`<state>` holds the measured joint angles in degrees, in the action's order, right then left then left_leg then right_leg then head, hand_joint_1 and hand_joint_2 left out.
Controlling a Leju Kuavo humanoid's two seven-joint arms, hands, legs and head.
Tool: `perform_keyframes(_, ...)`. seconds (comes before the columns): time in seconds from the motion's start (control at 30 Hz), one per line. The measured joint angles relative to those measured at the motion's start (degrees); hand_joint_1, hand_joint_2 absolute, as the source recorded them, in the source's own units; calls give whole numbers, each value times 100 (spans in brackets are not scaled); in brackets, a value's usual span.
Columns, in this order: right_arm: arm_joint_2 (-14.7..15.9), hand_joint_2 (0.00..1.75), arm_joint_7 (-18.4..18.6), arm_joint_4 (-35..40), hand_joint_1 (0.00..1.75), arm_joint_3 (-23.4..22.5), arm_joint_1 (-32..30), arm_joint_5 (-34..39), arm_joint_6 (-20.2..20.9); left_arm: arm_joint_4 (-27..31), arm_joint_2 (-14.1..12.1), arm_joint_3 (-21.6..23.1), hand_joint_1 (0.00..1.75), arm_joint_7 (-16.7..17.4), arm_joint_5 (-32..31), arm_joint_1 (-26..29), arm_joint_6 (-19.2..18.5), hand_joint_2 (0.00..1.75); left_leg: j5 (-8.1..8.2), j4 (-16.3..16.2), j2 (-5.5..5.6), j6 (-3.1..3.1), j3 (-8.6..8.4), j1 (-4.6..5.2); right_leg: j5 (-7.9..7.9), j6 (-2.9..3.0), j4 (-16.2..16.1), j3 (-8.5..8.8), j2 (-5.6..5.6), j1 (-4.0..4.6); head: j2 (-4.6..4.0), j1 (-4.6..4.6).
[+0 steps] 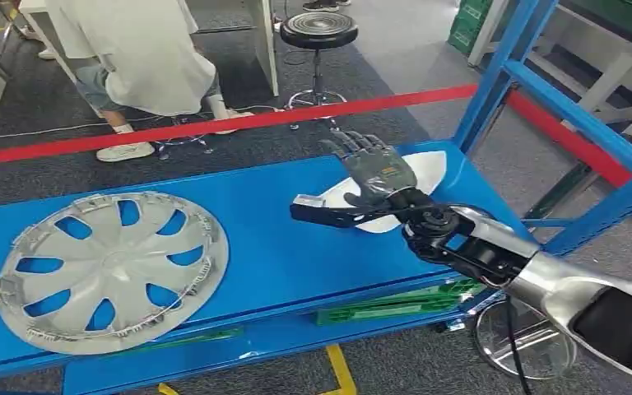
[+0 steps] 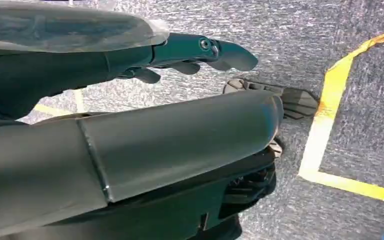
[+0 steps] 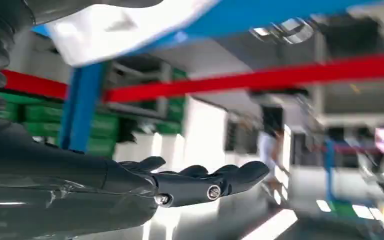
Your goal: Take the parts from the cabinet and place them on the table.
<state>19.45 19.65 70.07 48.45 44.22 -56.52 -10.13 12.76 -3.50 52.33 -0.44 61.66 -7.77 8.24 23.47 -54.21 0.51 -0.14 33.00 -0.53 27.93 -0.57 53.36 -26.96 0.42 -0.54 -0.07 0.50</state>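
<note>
Head view shows our right hand [image 1: 372, 174], fingers spread and holding nothing, hovering over the white curved plastic part [image 1: 428, 169] on the blue shelf surface [image 1: 271, 255]. A silver round plastic hubcap [image 1: 111, 270] lies well apart. We judge nothing yet lifted; both remain to move.

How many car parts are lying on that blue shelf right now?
2: a silver hubcap on the left of the blue shelf, and a white part at the right end beneath the robot's right hand. Others may be hidden.
</note>
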Motion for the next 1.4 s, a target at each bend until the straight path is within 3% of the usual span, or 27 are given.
perform_keyframes(0.33,360,175,-74,-644,0,-356,423,424,408,0,-4,2,0,-44,35,16,-20,0,0,-1,-1,0,1,3,-2,-1,0,6,5,-2,0,11)
perform_keyframes(0.73,384,175,-442,-1279,0,-275,723,1533,41,0,-9,7,0,-138,31,-8,-20,0,0,3,1,0,2,2,-1,-1,2,10,4,1,0,4)
perform_keyframes(0.87,277,175,-680,-1434,0,-273,748,2084,-80,0,-9,7,0,-138,28,-12,-20,0,0,4,0,0,2,3,-1,-1,2,10,4,1,0,7)
perform_keyframes(1.07,-81,175,-1221,-1698,0,-275,757,3162,-835,0,-9,9,0,-138,33,-30,-7,0,-1,5,1,0,2,2,-1,-1,2,12,5,2,0,2)
perform_keyframes(1.2,-397,175,-1772,-1901,0,-299,753,3945,-1410,0,-4,9,0,-138,54,-35,48,0,-2,6,0,0,1,1,-1,-1,2,10,5,3,0,4)
perform_keyframes(1.4,-813,175,-1985,-2229,0,-325,745,4188,-1524,0,-2,11,0,-138,44,-37,50,0,-2,6,-1,0,1,0,0,0,2,9,5,2,0,7)
